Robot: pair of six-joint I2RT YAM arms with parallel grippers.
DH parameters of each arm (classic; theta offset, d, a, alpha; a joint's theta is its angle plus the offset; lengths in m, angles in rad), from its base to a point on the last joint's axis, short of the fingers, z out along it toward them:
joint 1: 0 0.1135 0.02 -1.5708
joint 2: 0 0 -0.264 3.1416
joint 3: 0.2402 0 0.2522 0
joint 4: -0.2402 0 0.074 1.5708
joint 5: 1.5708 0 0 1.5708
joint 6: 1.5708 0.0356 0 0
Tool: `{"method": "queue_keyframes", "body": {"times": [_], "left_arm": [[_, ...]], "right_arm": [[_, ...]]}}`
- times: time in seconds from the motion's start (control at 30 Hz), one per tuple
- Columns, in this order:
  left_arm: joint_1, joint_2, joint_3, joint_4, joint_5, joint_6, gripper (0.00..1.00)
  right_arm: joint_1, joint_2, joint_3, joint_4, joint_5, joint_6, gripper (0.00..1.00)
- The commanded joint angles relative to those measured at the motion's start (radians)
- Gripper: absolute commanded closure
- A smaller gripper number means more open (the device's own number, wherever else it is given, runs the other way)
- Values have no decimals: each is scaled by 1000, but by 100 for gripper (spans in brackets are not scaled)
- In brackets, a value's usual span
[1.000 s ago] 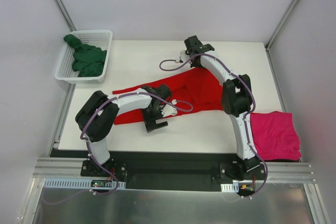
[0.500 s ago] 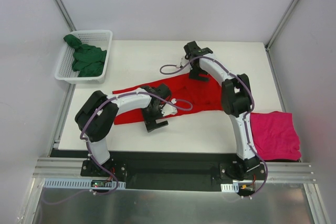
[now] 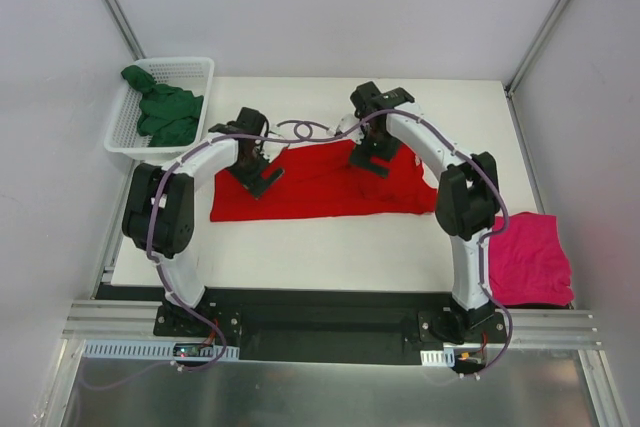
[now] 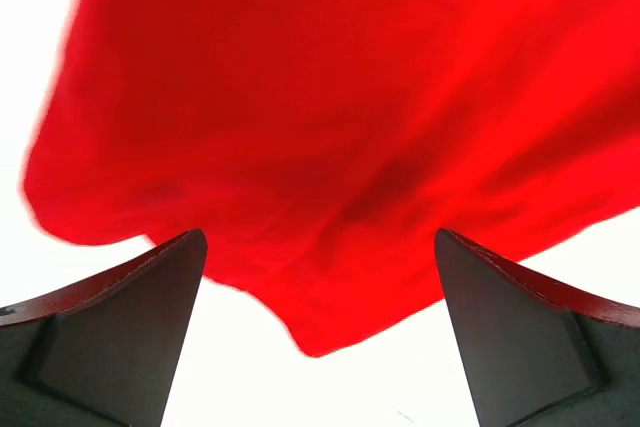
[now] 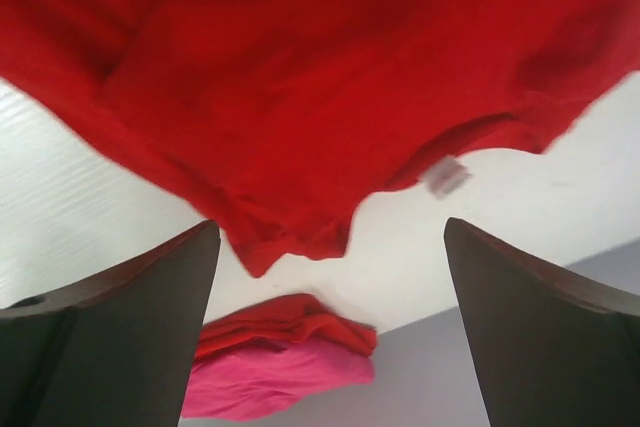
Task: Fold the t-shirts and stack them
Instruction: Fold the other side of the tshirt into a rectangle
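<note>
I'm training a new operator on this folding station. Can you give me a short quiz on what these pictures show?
1. True or false: the green t-shirt lies in the basket.
2. Where is the pink t-shirt? A) in the basket B) at the near right corner of the table C) on the floor
3. Fill in: the left gripper and the right gripper are both ___ over the far edge of the red t-shirt.

Key: 1 true; 2 B; 3 open.
</note>
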Motion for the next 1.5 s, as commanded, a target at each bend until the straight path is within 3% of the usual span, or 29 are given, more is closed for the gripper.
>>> {"method": "queue_keyframes", "body": {"times": [0.0,0.53,1.47], "left_arm": [[18,7,48,-13,-11,32,1],[97,141,177,41,-51,89,1],[193,116,110,70,-92,172,1]], "right_arm": [[12,-52,-47,-124,-144,55,2],[57,-110,-235,-83,-321,-33,2],[95,-6,-99,-103,-266,-1,4]]}}
